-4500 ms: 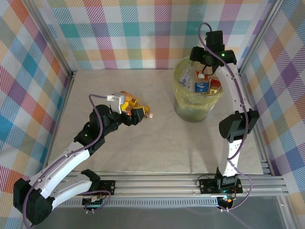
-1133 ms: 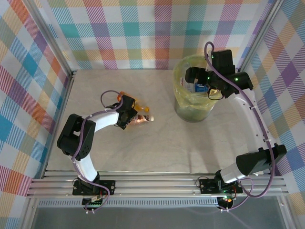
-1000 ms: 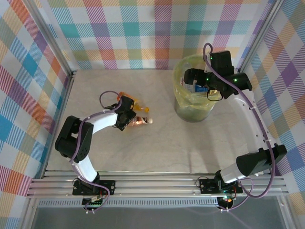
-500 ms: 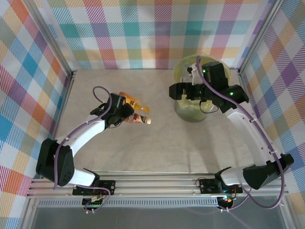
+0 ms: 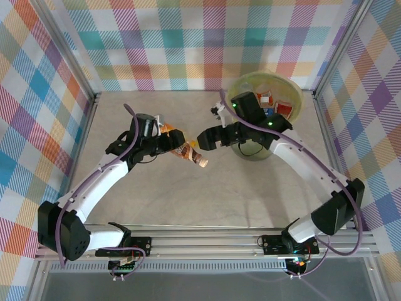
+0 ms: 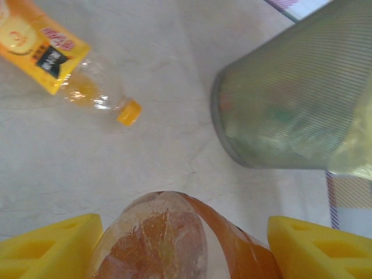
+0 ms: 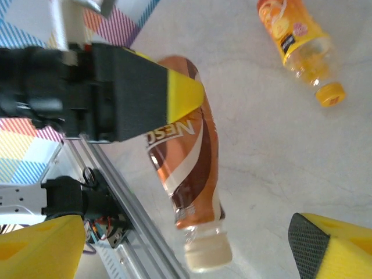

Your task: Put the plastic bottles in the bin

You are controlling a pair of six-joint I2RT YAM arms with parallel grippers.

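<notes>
My left gripper is shut on a brown-labelled plastic bottle, holding it off the table with its cream cap pointing right and down. In the left wrist view the bottle's base fills the gap between the yellow fingers. My right gripper is open just right of it; in the right wrist view the bottle hangs with its cap end between my spread fingers, untouched. An orange bottle lies on the table. The bin stands at the back right.
The bin holds several red-and-white cartons; its mesh wall shows ahead of the left wrist. Checked walls enclose the table on three sides, and an aluminium rail runs along the near edge.
The left arm has lifted the brown bottle off the table and carried it right. The right arm has left the bin and swung left to the bottle.
</notes>
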